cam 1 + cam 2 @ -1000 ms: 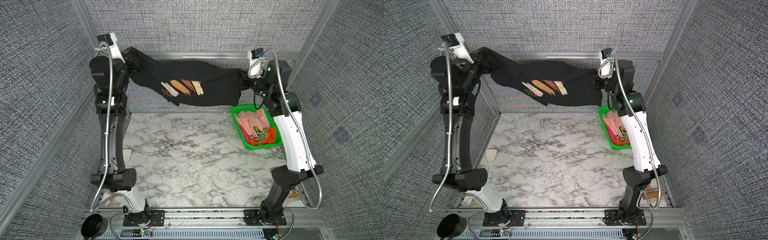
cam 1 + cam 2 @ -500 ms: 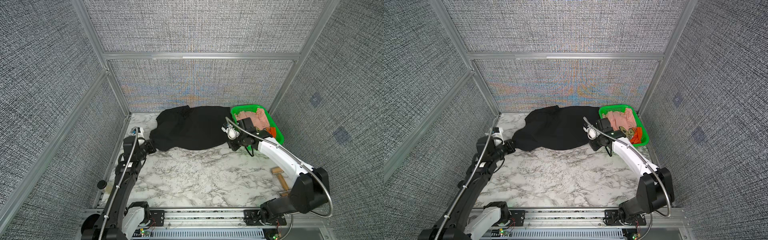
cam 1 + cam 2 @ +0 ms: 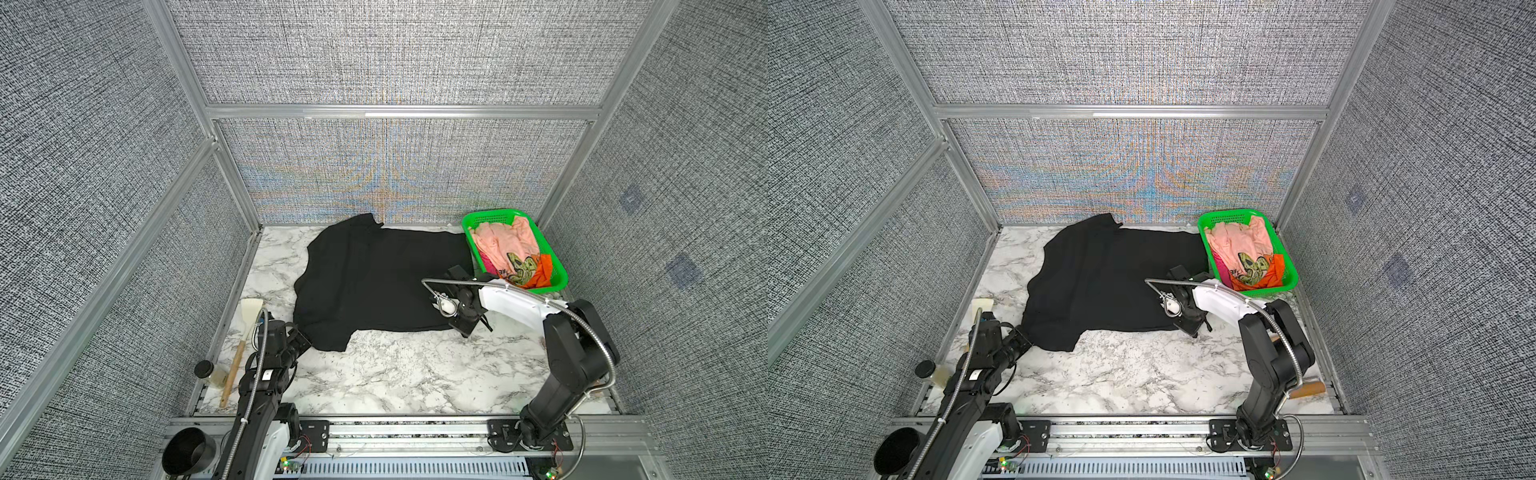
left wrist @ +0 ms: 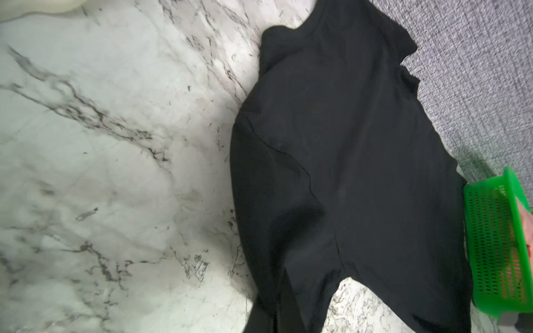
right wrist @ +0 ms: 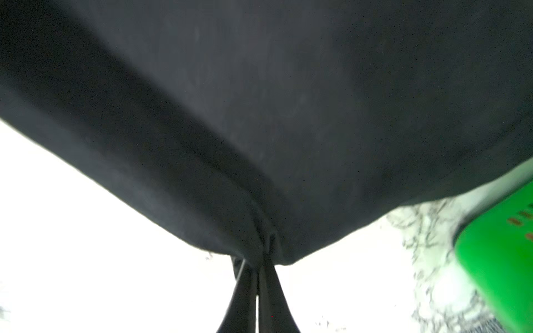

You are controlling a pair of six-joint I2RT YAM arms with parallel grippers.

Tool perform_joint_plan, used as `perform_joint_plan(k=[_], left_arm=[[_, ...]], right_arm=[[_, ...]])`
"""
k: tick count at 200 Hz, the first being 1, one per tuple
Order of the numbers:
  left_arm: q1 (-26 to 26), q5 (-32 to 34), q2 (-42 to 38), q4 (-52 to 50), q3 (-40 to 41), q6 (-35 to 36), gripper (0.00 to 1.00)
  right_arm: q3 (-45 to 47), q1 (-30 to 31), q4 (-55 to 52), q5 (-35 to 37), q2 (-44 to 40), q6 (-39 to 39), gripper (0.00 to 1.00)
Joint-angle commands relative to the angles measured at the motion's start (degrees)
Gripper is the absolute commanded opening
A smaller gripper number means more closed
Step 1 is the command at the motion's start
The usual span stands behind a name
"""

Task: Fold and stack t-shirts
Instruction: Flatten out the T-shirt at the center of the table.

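Note:
The large black t-shirt lies spread on the marble table, plain side up, its far edge against the back wall. My left gripper is shut on its near left corner, low over the table. My right gripper is shut on its near right corner. Both top views show this; the shirt stretches between the left gripper and the right gripper. In the right wrist view the gripper pinches a gathered fold. In the left wrist view the left gripper merges with the dark cloth. More t-shirts, peach-pink, orange and magenta, lie crumpled in a green basket.
The basket stands in the far right corner, touching the black shirt's edge. A spatula with a wooden handle and a small black-lidded jar lie along the left rim. A wooden handle lies at the front right. Grey panel walls enclose three sides.
A second ago both arms held the black shirt stretched high near the back wall. It now lies on the table, and both grippers have drawn its near edge toward the front.

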State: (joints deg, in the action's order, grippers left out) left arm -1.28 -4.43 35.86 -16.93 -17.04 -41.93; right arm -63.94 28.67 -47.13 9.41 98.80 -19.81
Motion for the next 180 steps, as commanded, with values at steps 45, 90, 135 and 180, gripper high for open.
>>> perform_joint_plan(k=[45,90,135,180], left_arm=[[0.0,3.3,-6.1,-12.3,-9.4,-2.8,0.0],[0.1,-6.6,-9.7,-15.6,-5.2,-12.2,0.0],[0.0,-2.1,-14.3,-25.0,-10.1,-12.0,0.01],[0.1,2.7,-12.6,-29.8,-17.7,-8.8,0.56]], right_arm=[[1.7,0.2,-7.7,2.9,-6.3,2.2,0.0],[2.9,4.6,-11.1,5.1,-7.4,4.1,0.0],[2.0,6.5,-11.5,2.3,-11.1,2.9,0.0],[-1.7,6.6,-14.5,3.3,-10.6,3.8,0.27]])
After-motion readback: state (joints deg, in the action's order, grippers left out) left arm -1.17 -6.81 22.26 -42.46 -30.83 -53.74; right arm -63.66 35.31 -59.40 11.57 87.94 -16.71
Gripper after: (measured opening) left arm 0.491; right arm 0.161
